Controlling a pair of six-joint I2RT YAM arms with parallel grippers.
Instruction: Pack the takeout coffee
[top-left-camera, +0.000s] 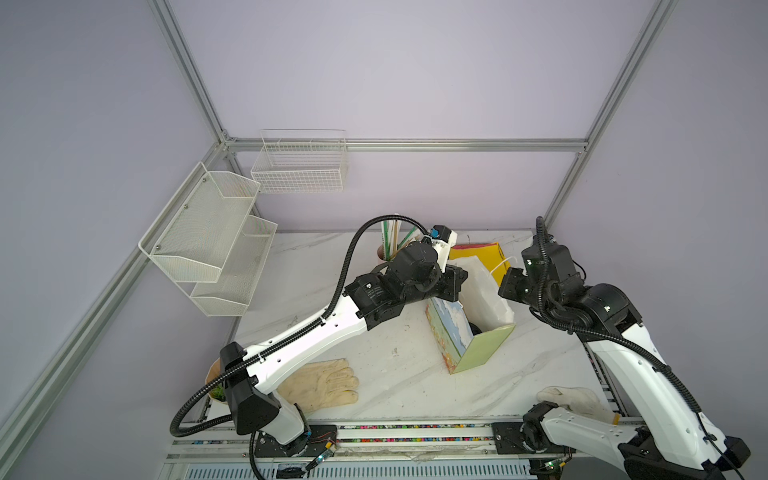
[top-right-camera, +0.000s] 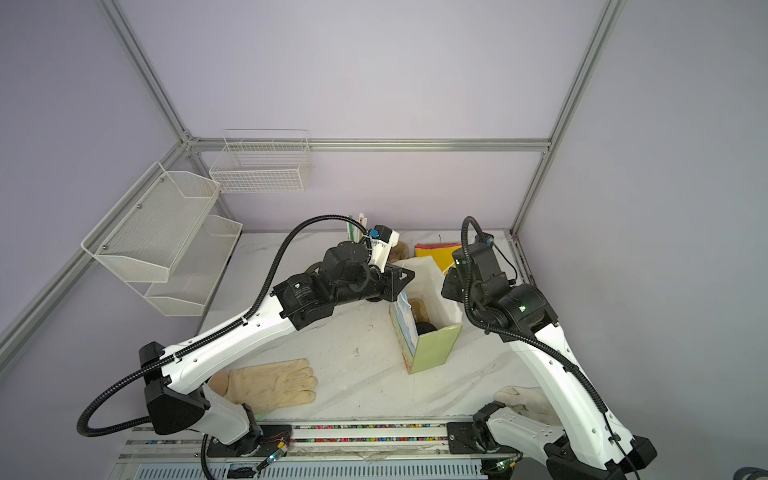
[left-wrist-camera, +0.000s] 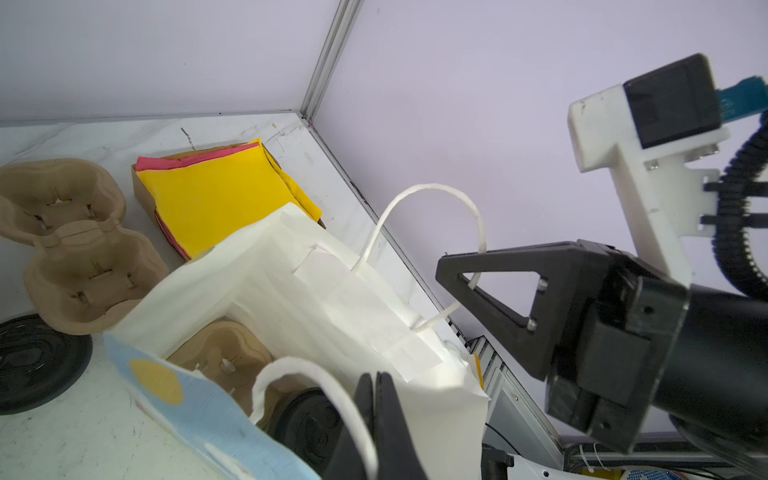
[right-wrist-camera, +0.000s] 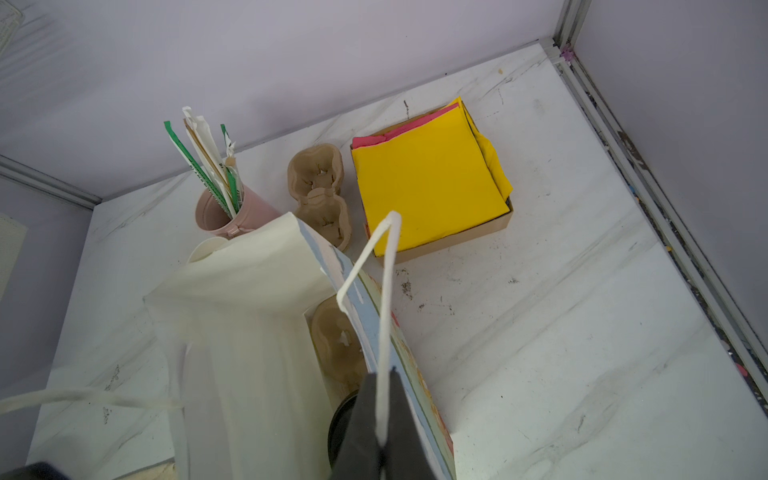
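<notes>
- Left fingers are pressed closed on one white cord handle of a paper bag. In both top views they reach the bag's mouth from about ten o'clock.
- Right fingers are likewise closed, pinching the other handle, and come in from about two o'clock.
- The bag stands upright and open on the marble desk, a little right of the middle. Its two handles are held apart, so the mouth gapes.
- The coffee cup is inside the bag, low down. Only its round black lid shows, and its green wall is hidden by the bag. It appears to sit in a brown pulp cup carrier that lies on the bag's floor.
- Judged from this, the main step looks done, as the drink is already in the bag.
- What seems left is to bring the handles together or lift the bag, and perhaps to add extras. No straw or napkin can be seen inside.
- Taking the bag as the centre, a box of yellow napkins lies at twelve o'clock.
- A pink cup of wrapped straws stands at eleven o'clock, with a spare carrier between it and the napkins.
- A cream work glove lies flat at eight o'clock, well apart from the bag.
</notes>
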